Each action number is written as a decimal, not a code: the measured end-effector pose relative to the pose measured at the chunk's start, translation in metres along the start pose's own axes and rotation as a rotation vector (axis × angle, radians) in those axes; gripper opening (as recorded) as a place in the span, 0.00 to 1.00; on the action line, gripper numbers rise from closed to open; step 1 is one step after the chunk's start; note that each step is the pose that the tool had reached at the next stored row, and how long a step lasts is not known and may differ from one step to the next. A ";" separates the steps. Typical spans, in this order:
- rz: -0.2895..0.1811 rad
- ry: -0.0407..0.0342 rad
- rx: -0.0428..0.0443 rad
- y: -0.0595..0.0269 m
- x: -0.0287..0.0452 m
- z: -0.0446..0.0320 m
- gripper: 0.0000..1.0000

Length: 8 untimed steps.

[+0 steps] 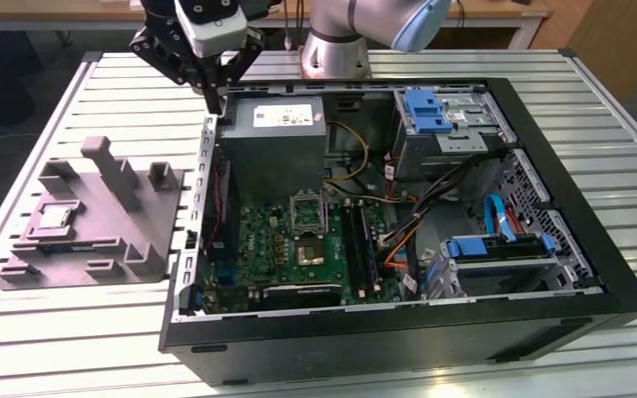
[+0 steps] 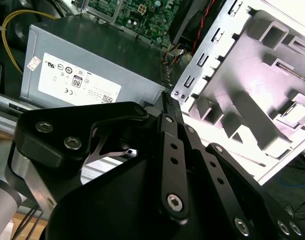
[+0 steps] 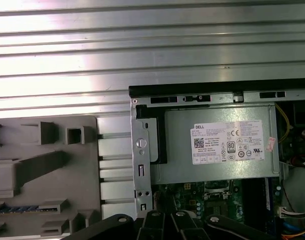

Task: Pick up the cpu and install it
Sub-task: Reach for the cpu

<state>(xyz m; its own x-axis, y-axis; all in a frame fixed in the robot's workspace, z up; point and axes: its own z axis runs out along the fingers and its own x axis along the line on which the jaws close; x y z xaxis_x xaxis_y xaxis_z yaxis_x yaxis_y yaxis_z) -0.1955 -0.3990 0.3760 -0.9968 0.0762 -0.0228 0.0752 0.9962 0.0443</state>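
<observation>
Black pincer [image 1: 216, 106] – fingers pressed together, gripping nothing – hangs over the open black computer case [image 1: 407, 340], beside its grey metal power-supply box [image 1: 274, 141]. The small flat silvery-grey cpu [image 1: 53, 218] lies on the grey plastic fixture tray [image 1: 42, 269] outside the case – on the exterior view's left.

We saw a black gripper [image 1: 215, 106], a green board [image 1: 285, 242] in a black case [image 1: 407, 342], a grey power supply [image 1: 263, 153] (its label [image 1: 288, 116] white), blue drive brackets [image 1: 427, 112], a yellow cable [image 1: 354, 149], a silvery ribbed table [image 1: 75, 340], and a silvery-grey cpu [image 1: 53, 218] on a grey holder [image 1: 92, 249].
</observation>
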 end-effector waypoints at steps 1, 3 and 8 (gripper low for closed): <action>0.000 0.0001 0.0000 0.0000 0.0002 0.0000 0.11; 0.000 0.0000 0.0000 -0.0001 0.0008 0.0003 0.11; 0.000 0.0000 0.0000 -0.0002 0.0022 0.0007 0.11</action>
<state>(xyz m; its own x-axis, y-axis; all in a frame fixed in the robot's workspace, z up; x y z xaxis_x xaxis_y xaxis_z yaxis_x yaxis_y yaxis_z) -0.1977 -0.3990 0.3752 -0.9968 0.0763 -0.0228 0.0753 0.9962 0.0443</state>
